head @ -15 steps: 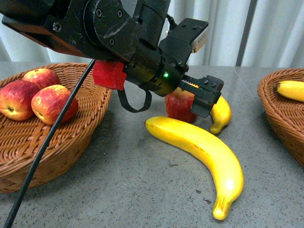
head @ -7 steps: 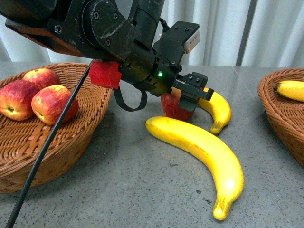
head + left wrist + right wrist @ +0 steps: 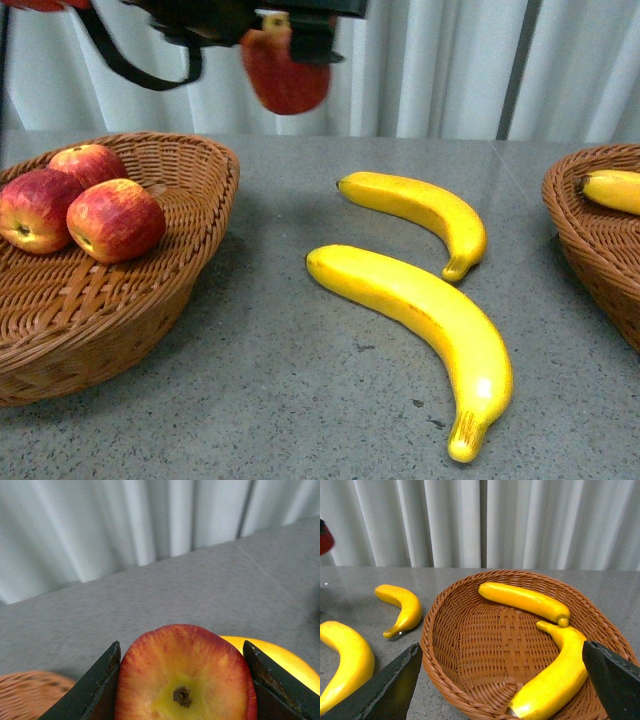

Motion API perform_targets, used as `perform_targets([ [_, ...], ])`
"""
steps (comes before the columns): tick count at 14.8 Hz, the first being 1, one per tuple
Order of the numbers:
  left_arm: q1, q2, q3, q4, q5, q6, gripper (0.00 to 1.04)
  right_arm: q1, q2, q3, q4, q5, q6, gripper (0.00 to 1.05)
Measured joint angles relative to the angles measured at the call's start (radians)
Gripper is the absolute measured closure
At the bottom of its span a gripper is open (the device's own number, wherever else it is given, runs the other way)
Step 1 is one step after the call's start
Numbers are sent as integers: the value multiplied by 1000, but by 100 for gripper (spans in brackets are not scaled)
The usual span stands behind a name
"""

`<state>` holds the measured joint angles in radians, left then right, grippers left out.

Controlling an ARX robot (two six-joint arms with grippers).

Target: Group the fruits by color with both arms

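My left gripper [image 3: 285, 30] is shut on a red apple [image 3: 285, 75] and holds it high at the top of the front view, above the table. In the left wrist view the apple [image 3: 185, 675] sits between both fingers. Three red apples [image 3: 115, 220] lie in the left wicker basket [image 3: 190, 290]. Two bananas lie on the table: a big one [image 3: 430, 320] in front and a smaller one [image 3: 425, 210] behind it. My right gripper [image 3: 502, 690] is open over the right wicker basket [image 3: 445, 645], which holds two bananas [image 3: 522, 600].
Grey tabletop [image 3: 300, 400] with white curtains behind. The right basket's rim [image 3: 570, 220] shows at the front view's right edge with one banana [image 3: 612, 190] in it.
My left gripper has lifted the red apple from the table beside the bananas, up and to the left. The arm has risen mostly out of the front view.
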<state>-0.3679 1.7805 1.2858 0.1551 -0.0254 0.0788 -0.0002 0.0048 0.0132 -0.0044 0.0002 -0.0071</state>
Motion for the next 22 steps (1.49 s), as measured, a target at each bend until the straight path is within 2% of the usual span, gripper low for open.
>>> perform_targets([
  [2,81,-101,-106,-1,-69,-30,42,0,0,0,0,0,0,7],
  [4,177,-173,-208,10,-64,-71,42,0,0,0,0,0,0,7],
  [6,256,-172,-243,34,-15,-79,42,0,0,0,0,0,0,7],
  [7,274,-171,-257,38,-9,-80,42,0,0,0,0,0,0,7],
  [13,269,-179,-313,51,-24,-72,42,0,0,0,0,0,0,7],
  [15,293,-179,-312,47,-23,-79,27,0,0,0,0,0,0,7],
  [18,283,-179,-310,54,-7,-79,5,0,0,0,0,0,0,7],
  [19,273,-182,-310,57,3,-79,8,0,0,0,0,0,0,7],
  [22,198,-397,-379,139,-20,-60,7,0,0,0,0,0,0,7],
])
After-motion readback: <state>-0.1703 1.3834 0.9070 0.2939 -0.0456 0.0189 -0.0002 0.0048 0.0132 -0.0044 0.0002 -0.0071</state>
